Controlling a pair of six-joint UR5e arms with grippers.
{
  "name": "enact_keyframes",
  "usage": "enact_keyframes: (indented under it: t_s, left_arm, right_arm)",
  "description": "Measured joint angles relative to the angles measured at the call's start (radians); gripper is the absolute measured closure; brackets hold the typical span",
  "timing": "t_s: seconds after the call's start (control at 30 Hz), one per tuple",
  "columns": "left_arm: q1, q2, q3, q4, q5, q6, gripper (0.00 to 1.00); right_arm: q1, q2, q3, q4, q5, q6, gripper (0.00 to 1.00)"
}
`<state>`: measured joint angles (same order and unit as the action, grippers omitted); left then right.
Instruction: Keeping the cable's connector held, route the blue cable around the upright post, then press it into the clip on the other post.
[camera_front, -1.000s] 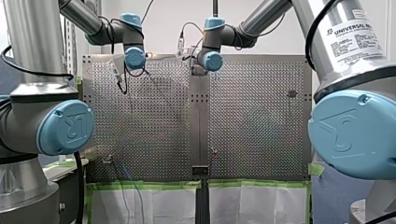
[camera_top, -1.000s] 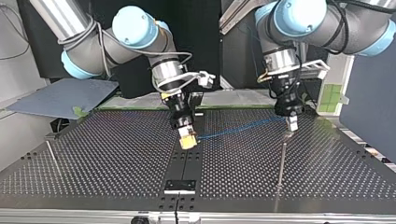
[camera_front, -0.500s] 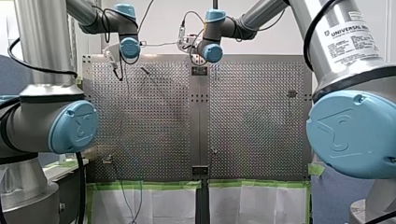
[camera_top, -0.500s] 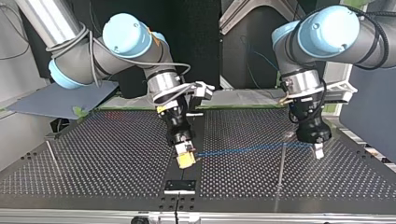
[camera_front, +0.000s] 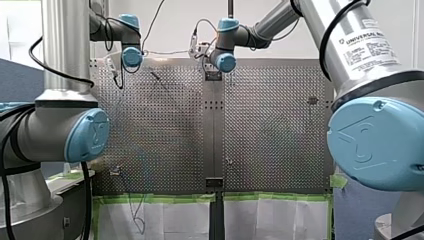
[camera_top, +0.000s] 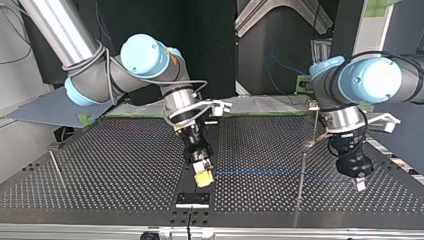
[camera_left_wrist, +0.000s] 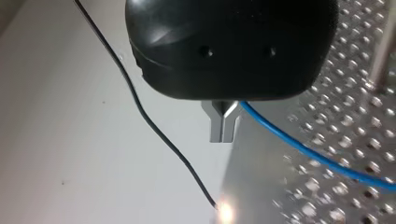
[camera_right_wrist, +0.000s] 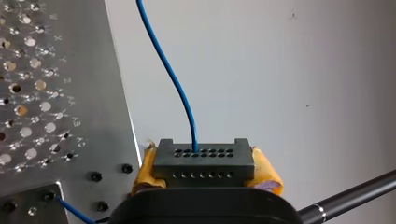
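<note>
In the top view my right gripper (camera_top: 203, 178), with yellow pads, hangs low over the table's middle seam. The right wrist view shows those pads (camera_right_wrist: 263, 173) shut on the black connector (camera_right_wrist: 204, 160), with the blue cable (camera_right_wrist: 171, 74) leaving its top. The blue cable (camera_top: 260, 173) runs level toward the top view's right, crosses a thin upright post (camera_top: 301, 175) and ends at my left gripper (camera_top: 359, 184). In the left wrist view the metal fingers (camera_left_wrist: 223, 125) are shut on the blue cable (camera_left_wrist: 303, 149).
A second thin post (camera_top: 56, 168) stands at the top view's far left. A small black block (camera_top: 192, 199) sits on the seam near the table's front edge. A thin black wire (camera_left_wrist: 154, 126) hangs beside my left gripper. The perforated table (camera_top: 115, 170) lies under both arms.
My left gripper has swung toward the top view's right and nearer the camera, past the upright post, drawing the blue cable across it. My right gripper moved slightly nearer, still holding the connector.
</note>
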<state>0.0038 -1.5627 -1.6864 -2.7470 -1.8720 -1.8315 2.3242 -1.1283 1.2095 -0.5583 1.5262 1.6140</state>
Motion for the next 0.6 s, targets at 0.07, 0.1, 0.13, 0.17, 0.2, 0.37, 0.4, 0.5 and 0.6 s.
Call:
enact_keyframes:
  t_s: [0.07, 0.1, 0.13, 0.17, 0.2, 0.37, 0.4, 0.5, 0.6]
  left_arm:
    - [0.009, -0.013, 0.001, 0.000, 0.011, 0.002, 1.00]
    - [0.011, -0.017, 0.001, 0.001, 0.015, 0.004, 1.00]
    - [0.013, -0.023, 0.001, 0.001, 0.021, 0.006, 1.00]
    - [0.014, -0.028, 0.001, 0.000, 0.026, 0.007, 1.00]
    - [0.015, -0.033, 0.001, 0.000, 0.033, 0.008, 1.00]
    - [0.017, -0.060, 0.001, 0.002, 0.062, 0.012, 1.00]
    - [0.018, -0.064, 0.001, 0.003, 0.066, 0.012, 1.00]
    - [0.019, -0.075, 0.001, 0.011, 0.088, 0.012, 1.00]
    - [0.020, -0.084, 0.001, 0.017, 0.103, 0.013, 1.00]
  right_arm:
    - [-0.006, 0.006, -0.003, -0.001, 0.000, 0.000, 1.00]
    - [-0.008, 0.008, -0.003, -0.001, 0.000, 0.000, 1.00]
    - [-0.010, 0.011, -0.004, -0.001, 0.000, 0.000, 1.00]
    - [-0.013, 0.015, -0.004, -0.002, 0.000, 0.000, 1.00]
    - [-0.016, 0.019, -0.005, -0.002, 0.000, 0.000, 1.00]
    - [-0.031, 0.044, -0.006, -0.003, -0.007, -0.001, 1.00]
    - [-0.033, 0.048, -0.006, -0.003, -0.008, -0.002, 1.00]
    - [-0.039, 0.060, -0.011, -0.004, -0.011, -0.003, 1.00]
    - [-0.045, 0.074, -0.019, -0.005, -0.014, -0.004, 1.00]
